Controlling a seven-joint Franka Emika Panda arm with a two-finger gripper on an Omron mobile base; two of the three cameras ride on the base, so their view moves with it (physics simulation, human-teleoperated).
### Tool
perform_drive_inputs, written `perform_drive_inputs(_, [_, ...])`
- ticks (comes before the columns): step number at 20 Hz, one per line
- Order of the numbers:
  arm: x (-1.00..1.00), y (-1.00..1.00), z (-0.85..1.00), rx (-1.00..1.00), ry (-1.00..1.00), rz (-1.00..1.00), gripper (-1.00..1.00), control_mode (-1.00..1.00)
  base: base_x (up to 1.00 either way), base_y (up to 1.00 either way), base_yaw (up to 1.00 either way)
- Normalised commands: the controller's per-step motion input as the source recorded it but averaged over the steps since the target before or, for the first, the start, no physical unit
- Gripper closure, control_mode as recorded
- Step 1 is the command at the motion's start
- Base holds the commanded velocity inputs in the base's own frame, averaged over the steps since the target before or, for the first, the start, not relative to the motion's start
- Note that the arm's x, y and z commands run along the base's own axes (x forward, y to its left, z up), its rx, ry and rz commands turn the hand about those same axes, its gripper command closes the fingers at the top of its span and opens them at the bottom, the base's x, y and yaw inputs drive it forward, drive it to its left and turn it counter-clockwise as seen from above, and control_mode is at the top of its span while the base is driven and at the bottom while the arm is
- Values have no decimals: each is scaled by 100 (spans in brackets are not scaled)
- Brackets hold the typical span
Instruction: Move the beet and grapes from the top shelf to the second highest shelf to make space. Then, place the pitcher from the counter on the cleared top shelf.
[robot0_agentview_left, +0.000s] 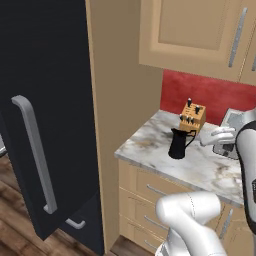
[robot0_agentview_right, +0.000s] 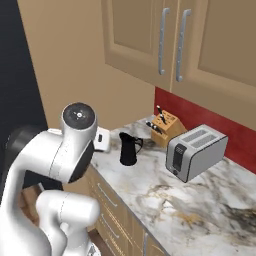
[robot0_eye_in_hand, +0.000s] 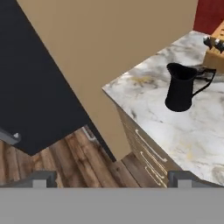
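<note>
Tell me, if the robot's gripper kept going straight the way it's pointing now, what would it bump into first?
Probably the counter near its front edge, or the drawers under it. The open gripper looks down at that corner, with the pitcher off to one side. Depth is hard to judge, so it might reach the wooden floor instead.

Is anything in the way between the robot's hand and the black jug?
No. The pitcher stands alone on the counter, the knife block behind it. The gripper, jaws open, looks at it across open air.
</note>
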Motion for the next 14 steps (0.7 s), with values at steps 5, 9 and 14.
perform_drive_inputs(5, [35, -24, -19, 2, 0, 14, -100, -100, 0, 0, 0])
perform_drive_inputs(9, [35, -9, -5, 4, -9, 17, -100, -100, 0, 0, 0])
perform_drive_inputs(14, [29, -8, -20, 7, -17, 18, -100, -100, 0, 0, 0])
